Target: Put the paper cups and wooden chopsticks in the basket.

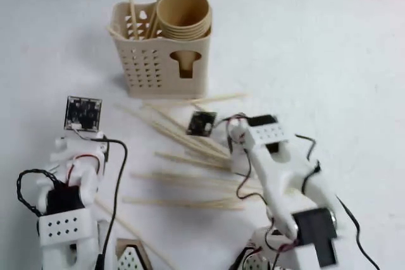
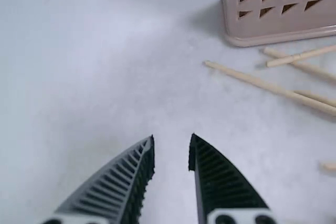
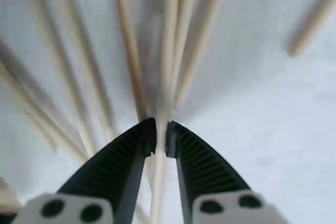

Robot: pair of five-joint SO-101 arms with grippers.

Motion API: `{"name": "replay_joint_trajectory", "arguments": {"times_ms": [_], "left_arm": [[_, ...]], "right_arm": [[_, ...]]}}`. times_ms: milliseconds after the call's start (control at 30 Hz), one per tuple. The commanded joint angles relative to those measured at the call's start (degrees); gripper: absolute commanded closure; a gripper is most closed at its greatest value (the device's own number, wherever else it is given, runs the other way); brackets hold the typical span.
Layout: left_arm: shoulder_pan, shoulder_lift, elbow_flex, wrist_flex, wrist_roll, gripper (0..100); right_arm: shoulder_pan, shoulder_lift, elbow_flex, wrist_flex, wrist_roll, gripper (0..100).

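- The left gripper (image 2: 171, 140) hangs low over a bare patch of table (image 2: 79, 77). Its jaws are a narrow way apart with nothing between them. We judge it is parked off to the side so the other arm has the pile to itself.
- The basket (image 1: 142, 74) stands upright on the far side of the table, with its open top facing up for drop-ins.
- The paper cups (image 1: 183, 14) sit nested as one stack in the right side of the basket, mouths up. We judge that part of the task done, and the nesting leaves room for sticks.
- The stored chopsticks (image 1: 133, 4) lean upright in the left side of the basket, beside the cups.
- The loose chopsticks (image 1: 190, 175) lie flat in a fan on the table, between the basket and the arms. They are the work we judge is left.
- The right gripper (image 3: 161, 132) is down in that fan, its jaws closed to a sliver on the pinched chopstick (image 3: 169, 66). Neighbouring sticks lie right alongside, so we judge a lift could drag one with it.
- We can read no brand, label or print on the basket or the cups.
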Motion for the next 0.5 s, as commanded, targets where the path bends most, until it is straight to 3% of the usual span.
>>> {"name": "replay_joint_trajectory", "arguments": {"times_ms": [0,233,367,467], "left_arm": [[-0.57,-0.84,-0.26,-1.41,-0.62,88],[-0.48,-0.84,0.88,-2.73,-0.7,88],[-0.48,-0.84,0.88,-2.73,-0.7,88],[-0.48,-0.84,0.88,-2.64,-0.7,88]], "right_arm": [[4.62,-6.64,2.46,0.04,3.96,98.1],[5.05,-10.33,3.25,0.84,4.13,93.1],[0.92,-11.47,3.16,1.27,-5.1,83.4],[-3.12,-11.56,3.08,0.84,-8.35,82.9]]}}
